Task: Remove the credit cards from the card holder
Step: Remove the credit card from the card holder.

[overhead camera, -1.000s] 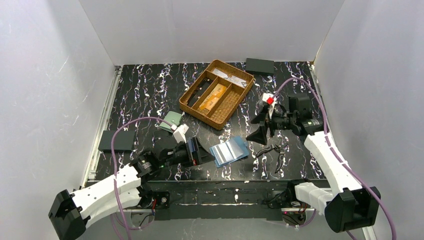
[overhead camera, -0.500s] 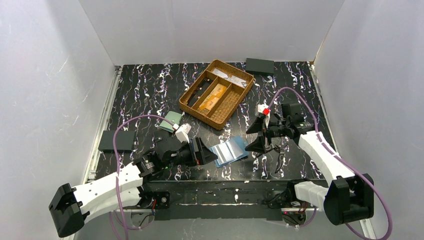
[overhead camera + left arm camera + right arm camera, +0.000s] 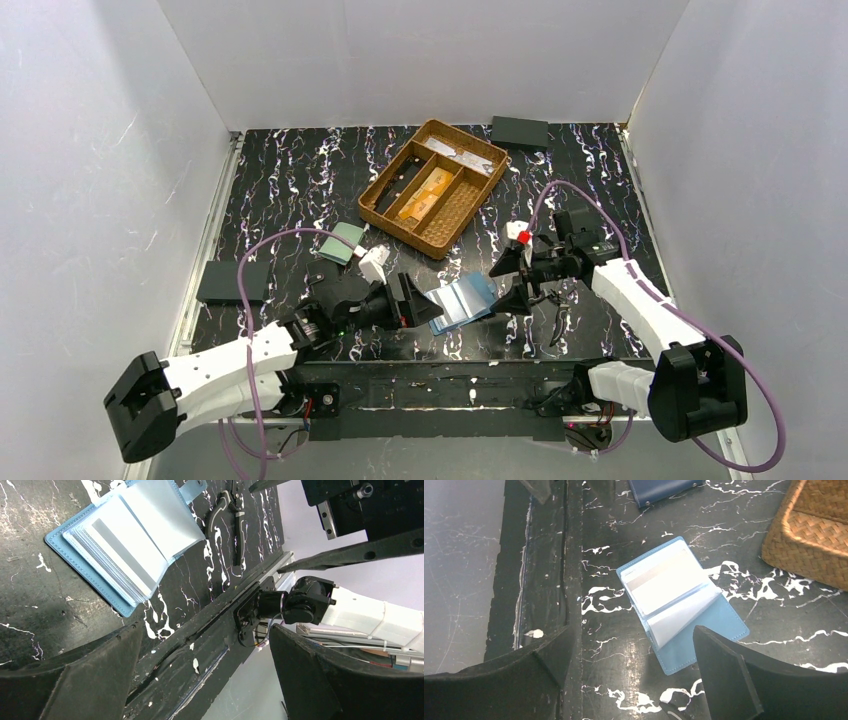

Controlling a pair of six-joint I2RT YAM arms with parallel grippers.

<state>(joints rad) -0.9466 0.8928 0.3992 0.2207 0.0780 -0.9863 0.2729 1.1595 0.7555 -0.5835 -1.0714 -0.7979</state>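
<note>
Status of the task, by my reading: partly complete at most. Holder (image 3: 462, 302) lies open and flat on the table (image 3: 290, 180), near the front edge, directly between my two end effectors. Left end effector (image 3: 425, 303) is spread wide and holds nothing; it sits just beside the holder's left edge, and I cannot tell whether a fingertip touches it. Right end effector (image 3: 508, 282) is likewise spread wide and empty, just beside the holder's right edge. Both wrist views show the holder ahead of the open fingers, not between them. Two orange-gold cards (image 3: 427, 192) lie in the middle compartment of the basket (image 3: 380, 215), well apart from the holder; I take these to be cards already removed. Clear sleeves (image 3: 679, 617) are stacked inside the holder, with one leaf curling upward. A pale face with a grey stripe (image 3: 656, 575) shows through the top sleeve, so I judge that at least one card is still loaded. The number left cannot be read from these views, since the lower sleeves are covered. Remaining work, as I judge it: pin the holder with one end effector, draw each remaining card from its sleeve with the other, and set it down clear of the holder.
</note>
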